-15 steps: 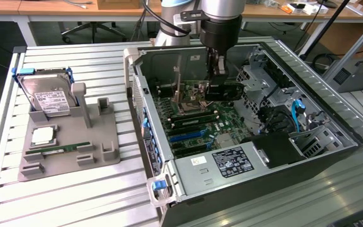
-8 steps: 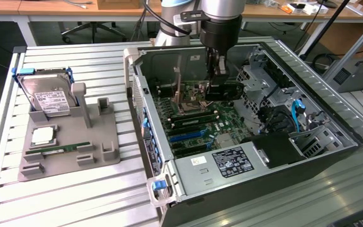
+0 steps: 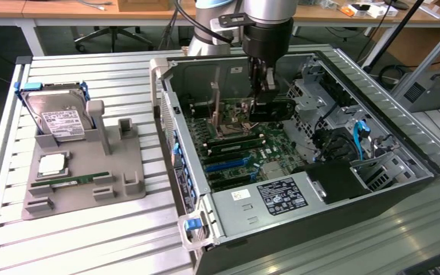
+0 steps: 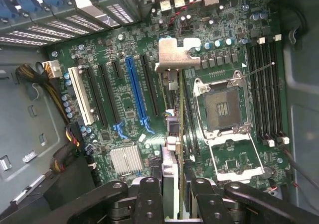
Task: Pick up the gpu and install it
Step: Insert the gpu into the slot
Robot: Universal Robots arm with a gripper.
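Inside the open computer case point(image 3: 231, 215), the exterior view shows the pincer point(image 3: 266, 97) holding the gpu point(image 3: 275, 109), with a hard drive point(image 3: 63, 120) well apart on the desk point(image 3: 90, 240). The wrist view shows the card edge-on: thin and dark with 1 silver bracket point(image 4: 177, 55), pinched between 2 fingers point(image 4: 149, 194) beside the CPU socket point(image 4: 222, 107).

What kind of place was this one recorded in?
Probably a robotics lab or workshop: an open computer tower lies on a slatted metal bench, a grey parts fixture beside it, with office desks behind.

Thin dark gpu point(image 4: 174, 99), silver-bracketed, stands edge-on above the motherboard point(image 4: 124, 109).
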